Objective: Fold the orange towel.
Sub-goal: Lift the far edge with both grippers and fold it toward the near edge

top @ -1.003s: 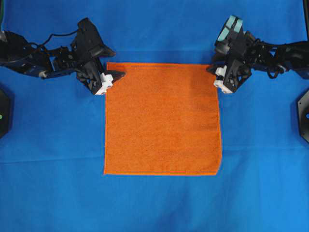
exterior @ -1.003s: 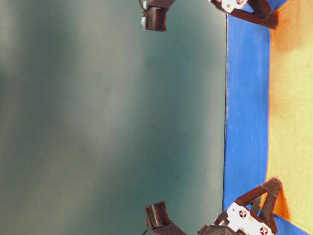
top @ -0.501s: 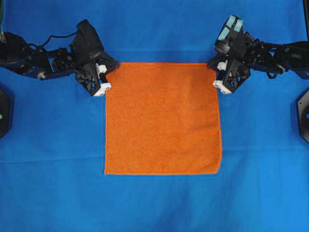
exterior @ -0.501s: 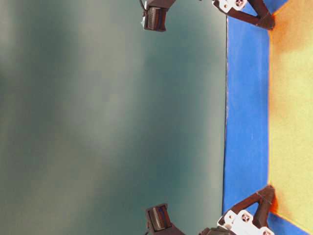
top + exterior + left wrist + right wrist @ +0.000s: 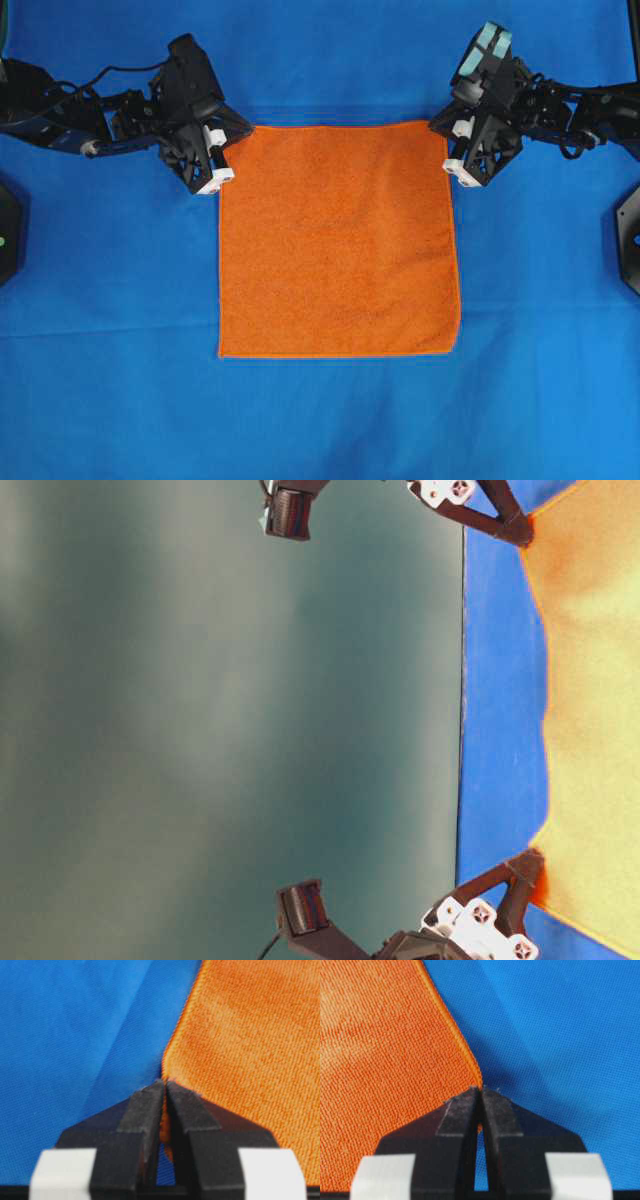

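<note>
Overall light: bright and even across the overhead view, coming from above.
Shadows: soft dark patches lie on the blue table cloth [image 5: 320, 420] under both arms.
Glare: in the table-level view the bright orange square terry towel [image 5: 595, 720] is washed out to pale yellow.
Orientation: the table-level view is turned on its side.
Blur: that view's grey-green background is a smooth, featureless haze.
Focus: in both wrist views the black fingertips [image 5: 150, 1105] look soft, while the cloth weave in the right wrist view is sharp.
</note>
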